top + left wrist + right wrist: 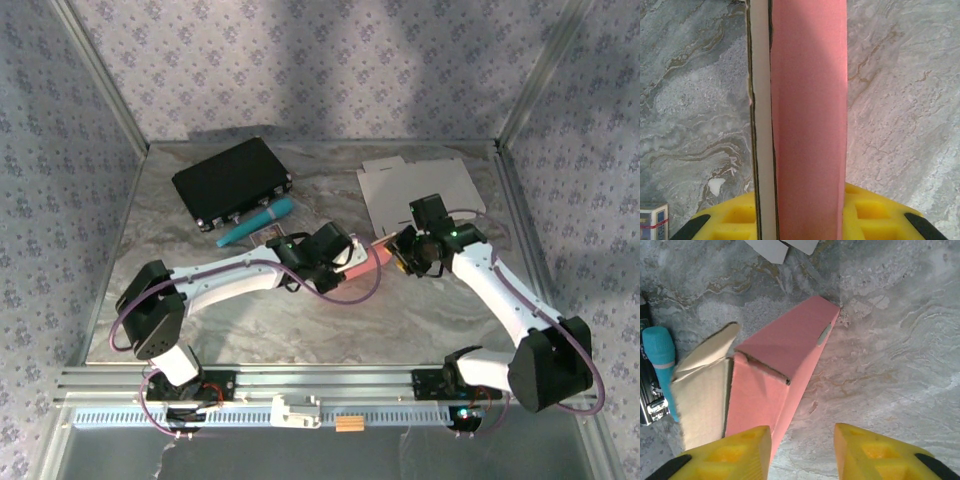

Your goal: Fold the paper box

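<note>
The pink paper box (366, 262) lies mid-table between the two grippers. In the left wrist view it runs up the middle as a long pink panel (810, 120) with a pale inner flap (762, 125) along its left side. My left gripper (802, 220) is shut on it, and its yellow fingers (872, 212) press both sides. In the right wrist view the box (785, 355) is partly formed, with a beige flap (702, 385) hanging open at the left. My right gripper (802, 450) is open just right of the box, with bare table between its fingers.
A black case (232, 183) and a teal pen-like object (256, 222) lie at the back left. A flat white cardboard blank (420, 188) lies at the back right. A small blue-and-white box (654, 220) sits near the left gripper.
</note>
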{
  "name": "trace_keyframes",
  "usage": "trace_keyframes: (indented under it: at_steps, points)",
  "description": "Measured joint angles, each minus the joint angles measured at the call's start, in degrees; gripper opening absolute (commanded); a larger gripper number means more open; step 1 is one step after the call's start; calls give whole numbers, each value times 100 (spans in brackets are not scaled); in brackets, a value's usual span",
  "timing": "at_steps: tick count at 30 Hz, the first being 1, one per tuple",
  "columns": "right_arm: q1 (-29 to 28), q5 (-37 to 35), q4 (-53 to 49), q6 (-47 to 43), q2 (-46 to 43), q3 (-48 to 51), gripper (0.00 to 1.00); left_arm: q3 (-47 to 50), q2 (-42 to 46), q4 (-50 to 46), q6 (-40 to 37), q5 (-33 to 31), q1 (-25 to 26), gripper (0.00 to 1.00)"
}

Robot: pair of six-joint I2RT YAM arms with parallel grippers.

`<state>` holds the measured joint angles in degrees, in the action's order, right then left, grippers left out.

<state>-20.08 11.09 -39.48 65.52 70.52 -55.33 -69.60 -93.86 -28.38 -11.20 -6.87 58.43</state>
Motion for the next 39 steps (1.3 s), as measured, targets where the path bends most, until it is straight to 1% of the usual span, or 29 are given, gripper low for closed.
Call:
trace_keyframes:
  at_steps: [5,8,10,13,17,22,27,30,34,39]
  points:
    - [149,-199,-146,-1012,-520,-501,43,37,175,-138,-179,151,-76,24]
    - [341,-216,-177,-2022,-844,-750,43,284,601,-271,-330,282,-151,26]
    - [363,-74,-151,-2879,-927,-763,43,546,997,-363,-439,367,-201,27]
    - [216,175,-177,-4116,-859,-761,43,946,1567,-516,-640,544,-291,27]
    - [155,588,-319,-5442,-614,-813,45,1333,2085,-675,-977,841,-435,27]
    - [129,1342,-782,-6822,-35,-1239,45,1644,2218,-804,-1311,1126,-752,27]
    - [-94,1947,-1137,-7842,37,-1335,46,1652,2144,-901,-1602,1384,-1014,27]
    - [-271,2087,-1344,-8325,127,-1335,46,1646,2107,-918,-1753,1550,-1108,27]
    - [-306,2157,-1432,-8738,378,-1340,45,1641,2055,-914,-1906,1714,-1200,27]
    - [-306,2328,-1429,-8972,844,-1390,42,1615,1998,-920,-2033,1891,-1309,28]
